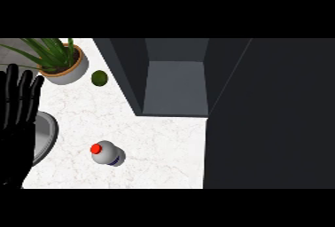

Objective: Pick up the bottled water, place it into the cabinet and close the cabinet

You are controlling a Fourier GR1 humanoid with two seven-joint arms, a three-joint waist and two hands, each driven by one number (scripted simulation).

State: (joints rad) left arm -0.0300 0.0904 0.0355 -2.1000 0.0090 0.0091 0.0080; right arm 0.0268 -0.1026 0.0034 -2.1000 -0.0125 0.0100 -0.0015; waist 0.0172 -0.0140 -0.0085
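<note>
Your bottle (107, 153) stood upright on the counter (163, 137) near its front edge, red cap up, apart from everything. Your left hand (18, 99) rested at the counter's left edge, fingers straight and spread, holding nothing. The cabinet (175, 86) stood open at the back, a plant (60, 60) and lime (99, 77) toward the back left corner.

A white marble counter (163, 146) is seen from above, on which a red-capped water bottle (107, 154), a green lime (99, 78) and a potted plant (60, 62) are set.
</note>
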